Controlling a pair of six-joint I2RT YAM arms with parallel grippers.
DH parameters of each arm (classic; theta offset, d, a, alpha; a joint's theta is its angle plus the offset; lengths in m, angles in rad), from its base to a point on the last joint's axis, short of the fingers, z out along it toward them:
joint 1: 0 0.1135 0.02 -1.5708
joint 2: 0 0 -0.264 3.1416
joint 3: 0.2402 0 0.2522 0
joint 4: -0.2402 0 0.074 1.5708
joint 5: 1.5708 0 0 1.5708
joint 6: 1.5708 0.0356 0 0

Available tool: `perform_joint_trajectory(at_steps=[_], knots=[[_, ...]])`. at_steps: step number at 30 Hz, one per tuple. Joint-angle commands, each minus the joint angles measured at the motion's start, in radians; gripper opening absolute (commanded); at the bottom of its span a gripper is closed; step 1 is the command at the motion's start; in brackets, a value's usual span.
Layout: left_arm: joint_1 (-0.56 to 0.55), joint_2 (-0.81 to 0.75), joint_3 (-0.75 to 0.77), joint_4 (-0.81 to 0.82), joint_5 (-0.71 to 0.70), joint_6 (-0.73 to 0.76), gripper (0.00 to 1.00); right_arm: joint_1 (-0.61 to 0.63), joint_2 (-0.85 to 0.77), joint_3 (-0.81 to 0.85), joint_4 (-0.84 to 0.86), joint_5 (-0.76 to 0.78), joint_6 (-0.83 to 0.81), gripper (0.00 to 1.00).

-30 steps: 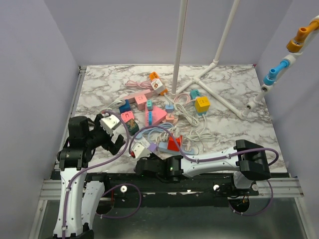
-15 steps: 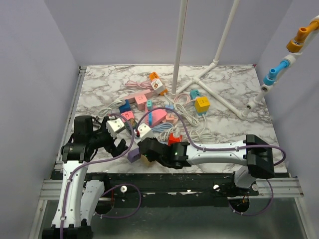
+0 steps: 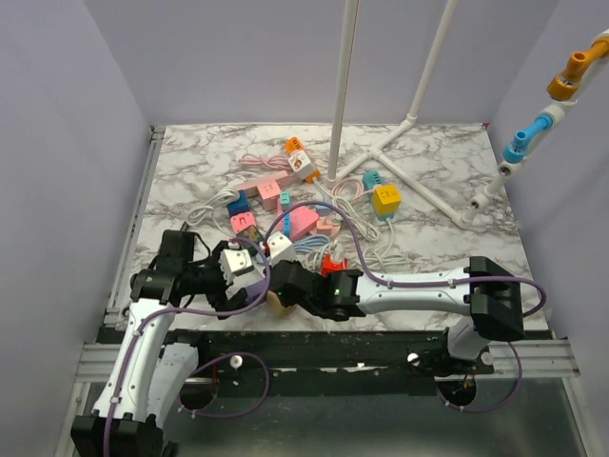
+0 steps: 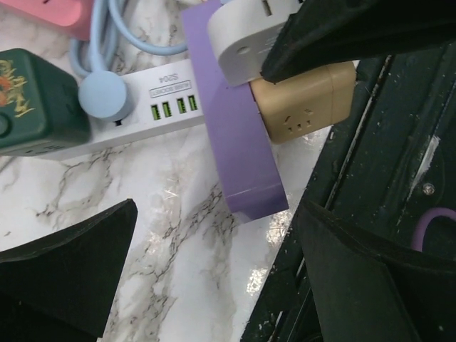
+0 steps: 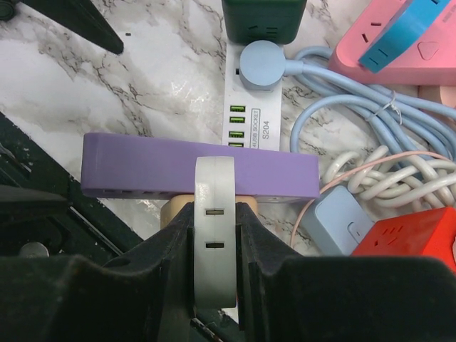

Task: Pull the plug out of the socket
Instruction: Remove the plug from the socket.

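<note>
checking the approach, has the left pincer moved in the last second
Yes. In the top view the left pincer has shifted right and down the image, away from the grey metal rail on the left.

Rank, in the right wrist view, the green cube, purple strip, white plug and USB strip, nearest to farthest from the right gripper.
1. white plug, held in the right gripper.
2. purple strip, right behind it.
3. USB strip, farther back.
4. green cube, top edge.
</note>
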Motion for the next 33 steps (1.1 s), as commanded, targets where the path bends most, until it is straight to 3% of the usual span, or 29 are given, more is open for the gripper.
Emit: perform_joint_trajectory(at_steps=[1, 9, 17, 20, 24, 28, 30, 33], knots=[[-0.066, 0.036, -0.007, 0.022, 0.022, 0.008, 0.99, -0.013, -0.022, -0.024, 0.033, 0.027, 0.030, 0.04], [-0.166, 0.034, -0.112, 0.247, -0.099, -0.134, 0.98, 0.000, -0.055, -0.068, 0.062, 0.034, 0.063, 0.03], [-0.226, 0.074, -0.113, 0.293, -0.161, -0.182, 0.97, 0.022, -0.056, -0.081, 0.089, 0.048, 0.074, 0.02], [-0.250, 0.085, -0.110, 0.303, -0.170, -0.203, 0.86, 0.032, -0.060, -0.095, 0.104, 0.059, 0.089, 0.01], [-0.283, 0.096, -0.113, 0.305, -0.194, -0.216, 0.54, 0.037, -0.084, -0.122, 0.128, 0.066, 0.116, 0.01], [-0.300, 0.088, -0.126, 0.322, -0.235, -0.233, 0.30, 0.038, -0.102, -0.144, 0.140, 0.068, 0.135, 0.01], [-0.308, 0.081, -0.134, 0.339, -0.270, -0.253, 0.21, 0.039, -0.109, -0.152, 0.142, 0.070, 0.143, 0.01], [-0.321, 0.072, -0.147, 0.361, -0.330, -0.282, 0.19, 0.040, -0.124, -0.163, 0.148, 0.092, 0.162, 0.01]])
